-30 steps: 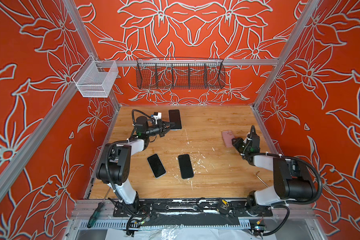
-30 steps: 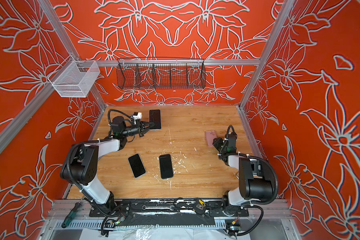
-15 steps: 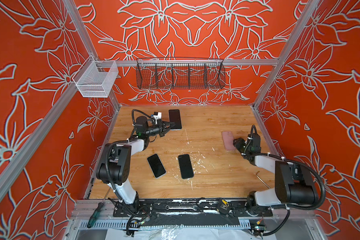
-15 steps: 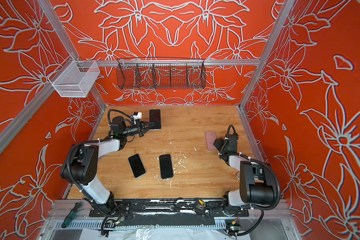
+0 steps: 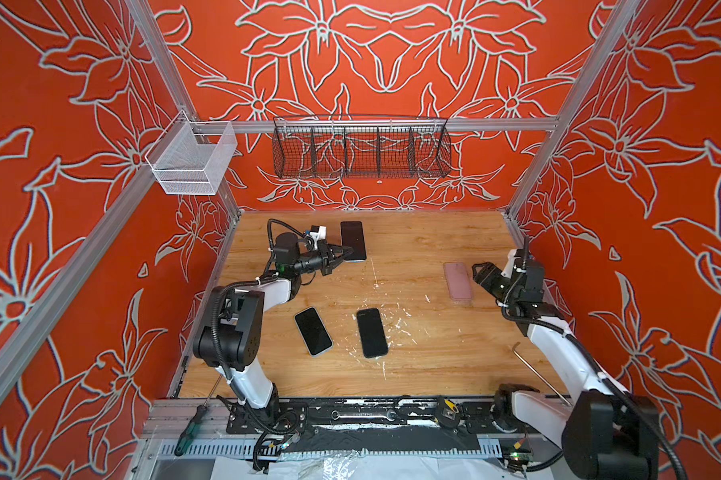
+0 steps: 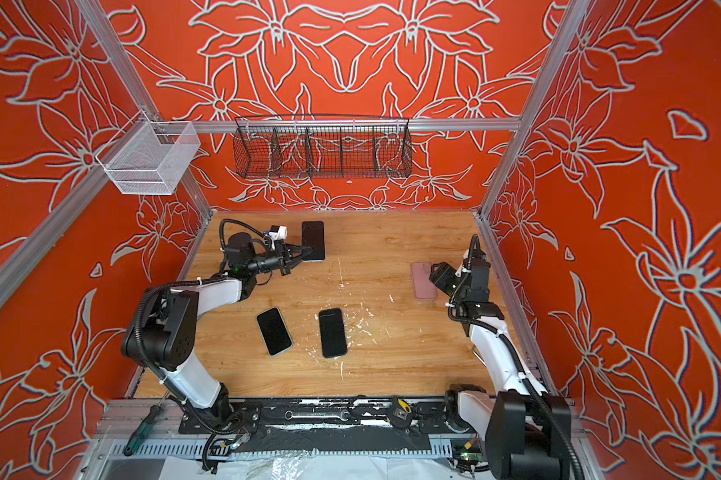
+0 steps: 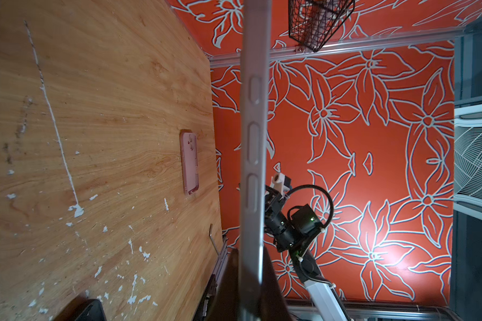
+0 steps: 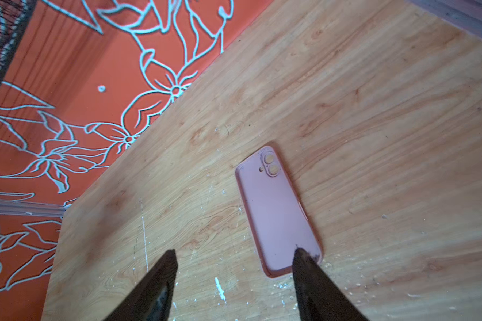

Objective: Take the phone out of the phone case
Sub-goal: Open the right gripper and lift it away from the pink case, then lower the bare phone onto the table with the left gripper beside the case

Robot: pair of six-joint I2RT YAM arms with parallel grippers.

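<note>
In both top views, the phone (image 5: 353,241) (image 6: 313,240) is being held clamped at its near end by the left tool (image 5: 347,252) (image 6: 309,252), at the back of the counter (image 5: 433,365), just left of centre, just as a second earlier. The right tool (image 5: 477,274) (image 6: 435,276), which was at the pink case (image 5: 457,280) (image 6: 423,280) then, has been drawn back beside it with its fingers spread wider. The case is being left flat near the counter's right edge. Two dark phones (image 5: 313,331) (image 5: 372,332) are lying mid-counter, unmoved. The marking on the spanner (image 6: 315,414) is too small to be read.

In the left wrist view, the phone's (image 7: 253,139) buttoned edge is being gripped between the tool's fingers (image 7: 228,286), clear of the counter. The case (image 7: 190,162) is being seen far across.

In the right wrist view, the parted fingers (image 8: 156,286) are being shown over the counter, one tip overlapping the near end of the case (image 8: 278,211).
</note>
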